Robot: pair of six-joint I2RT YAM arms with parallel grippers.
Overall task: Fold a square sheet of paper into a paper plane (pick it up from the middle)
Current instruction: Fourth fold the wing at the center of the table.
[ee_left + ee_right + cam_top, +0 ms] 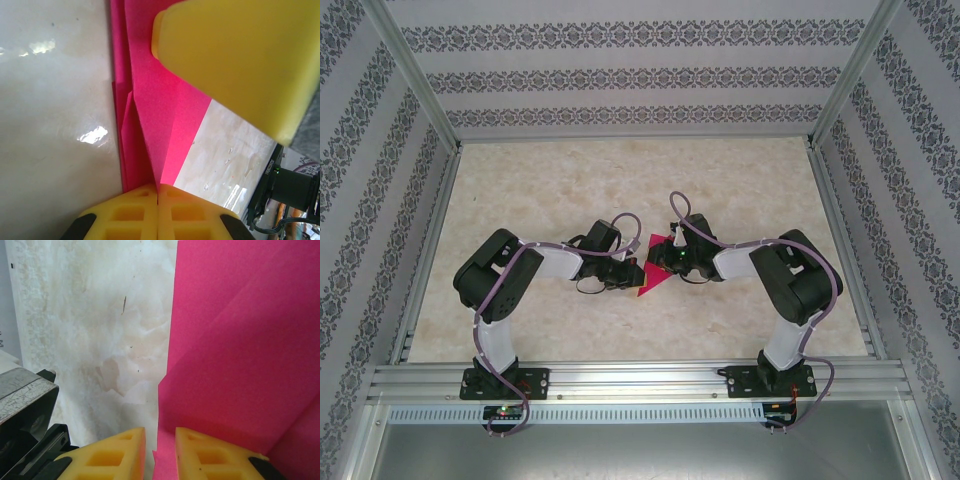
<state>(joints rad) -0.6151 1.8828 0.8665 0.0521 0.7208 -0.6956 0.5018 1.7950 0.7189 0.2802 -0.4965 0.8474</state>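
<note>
The magenta-pink sheet of paper point(647, 283) lies partly folded on the table between the two arms. In the left wrist view its layers and creases point(160, 115) run up from my left gripper point(158, 186), whose yellow fingers are shut on a folded edge. My left gripper point(626, 274) reaches the paper from the left. My right gripper point(666, 264) comes from the right, and one of its yellow fingers point(235, 55) hangs over the sheet. In the right wrist view the right gripper point(160, 434) stands slightly open, astride the edge of the paper point(240, 350): one finger over paper, one over table.
The marbled beige tabletop point(620, 180) is bounded by aluminium rails point(430, 250) and patterned walls point(620, 80). The two arm bases point(505, 380) sit on the front rail. Bare table lies behind and to both sides of the paper.
</note>
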